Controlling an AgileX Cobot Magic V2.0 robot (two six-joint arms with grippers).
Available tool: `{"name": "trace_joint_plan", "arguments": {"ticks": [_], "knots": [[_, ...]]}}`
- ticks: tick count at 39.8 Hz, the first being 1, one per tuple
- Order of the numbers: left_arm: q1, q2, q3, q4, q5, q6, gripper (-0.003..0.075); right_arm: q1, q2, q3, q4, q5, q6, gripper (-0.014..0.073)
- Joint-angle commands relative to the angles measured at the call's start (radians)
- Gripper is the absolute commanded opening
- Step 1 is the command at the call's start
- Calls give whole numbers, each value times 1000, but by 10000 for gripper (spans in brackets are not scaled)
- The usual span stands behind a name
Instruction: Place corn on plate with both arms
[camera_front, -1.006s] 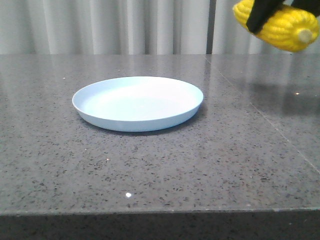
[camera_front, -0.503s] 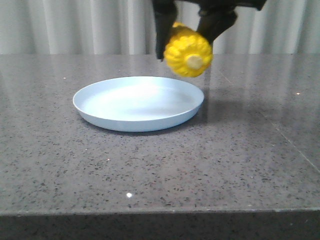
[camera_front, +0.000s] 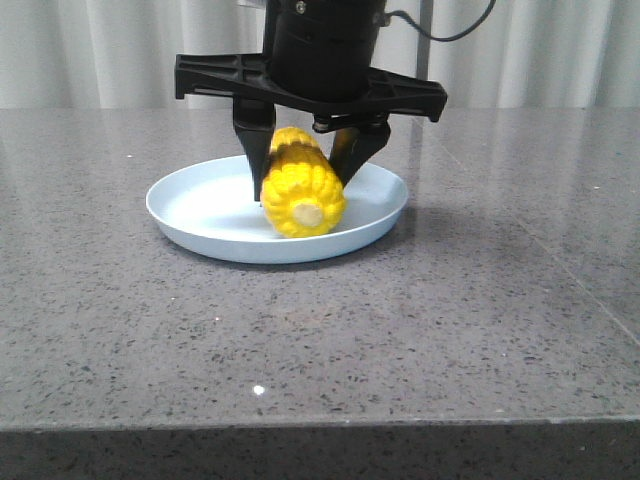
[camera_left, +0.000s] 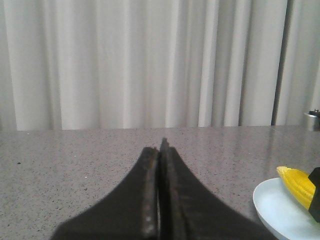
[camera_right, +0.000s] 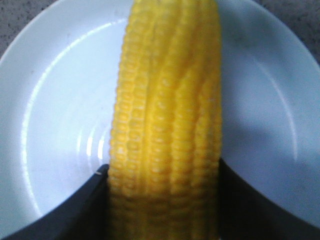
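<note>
The tabletop (camera_front: 300, 330) looks like polished stone, grey and speckled with dark and pale flecks, glossy enough to throw soft reflections and a few bright glints. The plate (camera_front: 190, 215) seems smooth plastic with a slight sheen; faint concentric rings catch the light on its floor in the right wrist view. The corn (camera_front: 300, 185) has a bumpy, shiny, plastic-looking skin of kernel rows, with a duller pale stub end. The right tool (camera_front: 305, 180) is matt black plastic with hard moulded edges. The left tool (camera_left: 161, 150) is also matt black, its inner faces slightly rough. Behind hangs a pale cloth curtain (camera_front: 150, 50), soft and matt.
</note>
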Motion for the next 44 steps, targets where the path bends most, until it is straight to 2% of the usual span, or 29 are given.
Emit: {"name": "trace_joint_plan", "arguments": {"ticks": [1,4,10,14,20,28,34,44], "knots": [[-1,13,-25,-9,-77,2,-20,-2,-70,-37,0,-37,1,532],[-1,13,-25,-9,-77,2,-20,-6,-96,-37,-13,-34,1,579],[-1,13,-25,-9,-77,2,-20,-41,-161,-37,-31,-25,-16,571],[-1,13,-25,-9,-77,2,-20,-85,-219,-37,-31,-22,-50,484],[-1,13,-25,-9,-77,2,-20,-169,-294,-37,-30,16,-95,232],[-1,13,-25,-9,-77,2,-20,-323,-359,-35,-24,112,-184,22],[-1,13,-25,-9,-77,2,-20,-455,-405,-32,-12,161,-260,-71],[-1,13,-25,-9,-77,2,-20,-622,-492,48,104,162,-455,-65]]}}
